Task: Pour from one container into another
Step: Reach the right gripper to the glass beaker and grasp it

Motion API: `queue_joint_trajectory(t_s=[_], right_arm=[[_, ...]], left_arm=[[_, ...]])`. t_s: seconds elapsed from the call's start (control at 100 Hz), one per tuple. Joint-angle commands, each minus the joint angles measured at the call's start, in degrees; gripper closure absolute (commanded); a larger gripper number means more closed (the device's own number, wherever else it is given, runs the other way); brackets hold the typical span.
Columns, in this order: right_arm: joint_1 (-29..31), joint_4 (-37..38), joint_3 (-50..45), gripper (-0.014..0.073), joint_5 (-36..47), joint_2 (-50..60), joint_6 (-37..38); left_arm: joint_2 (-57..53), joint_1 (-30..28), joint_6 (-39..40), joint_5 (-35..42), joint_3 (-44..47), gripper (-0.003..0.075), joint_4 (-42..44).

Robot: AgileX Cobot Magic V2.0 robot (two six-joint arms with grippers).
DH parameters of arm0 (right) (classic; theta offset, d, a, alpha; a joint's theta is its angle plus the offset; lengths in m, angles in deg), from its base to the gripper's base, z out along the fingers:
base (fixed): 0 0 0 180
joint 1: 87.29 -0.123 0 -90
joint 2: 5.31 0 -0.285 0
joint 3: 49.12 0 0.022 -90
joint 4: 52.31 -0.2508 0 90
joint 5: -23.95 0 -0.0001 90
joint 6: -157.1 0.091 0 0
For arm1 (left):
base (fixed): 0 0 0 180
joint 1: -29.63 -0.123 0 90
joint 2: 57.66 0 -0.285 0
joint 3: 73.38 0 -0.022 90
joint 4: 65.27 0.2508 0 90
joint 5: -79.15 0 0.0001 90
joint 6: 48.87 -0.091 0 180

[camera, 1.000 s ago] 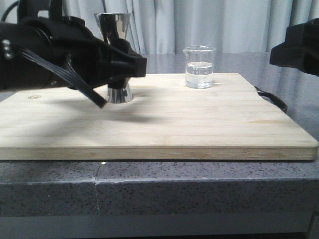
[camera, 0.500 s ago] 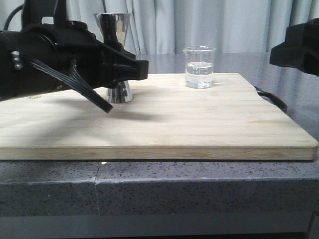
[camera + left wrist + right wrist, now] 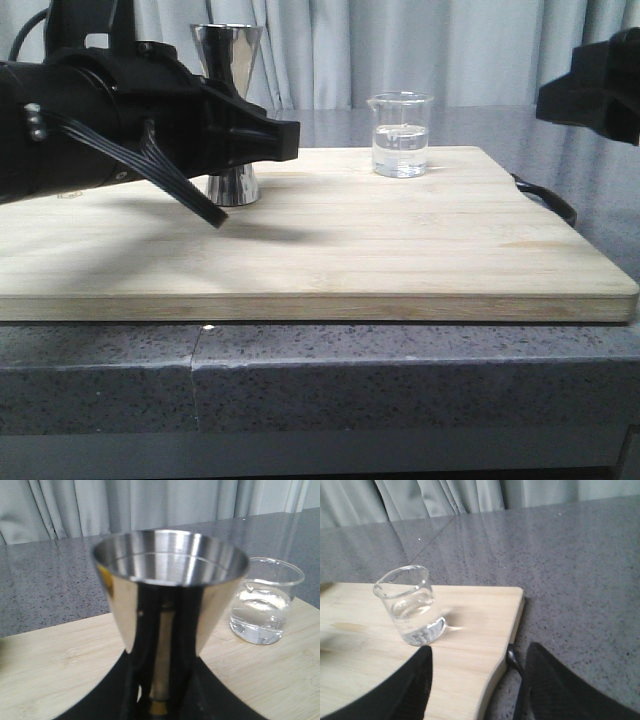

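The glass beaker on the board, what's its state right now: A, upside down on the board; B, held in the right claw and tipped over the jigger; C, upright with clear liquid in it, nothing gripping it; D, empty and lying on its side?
C: the glass beaker stands upright on the wooden board partly filled with clear liquid, and the right claw is open, short of it.

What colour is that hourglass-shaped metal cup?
Shiny mirror-like silver steel jigger, seen best in the left wrist view.
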Motion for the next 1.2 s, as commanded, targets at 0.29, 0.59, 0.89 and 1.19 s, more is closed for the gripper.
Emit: queue_joint_trajectory(t_s=[0.29, 0.59, 0.89, 1.19], right_arm=[[-0.09, 6.89, 1.98, 0.0222, 18.51, -8.33, 2.75], [-0.09, 9.74, 7.14, 0.0218, 22.97, -17.66, 2.75], [-0.09, 14.03, 12.60, 0.0218, 22.40, -21.36, 2.75], [-0.09, 16.95, 16.45, 0.0218, 22.07, -24.96, 2.75]], left_arm=[[-8.49, 3.16, 3.01, 4.08, -1.45, 0.0739, 3.47], [-10.26, 3.16, 3.01, 0.79, -1.45, 0.0739, 4.56], [-10.26, 3.16, 3.01, 0.45, -1.45, 0.0739, 4.56], [-10.26, 3.16, 3.01, 0.45, -1.45, 0.0739, 4.62]])
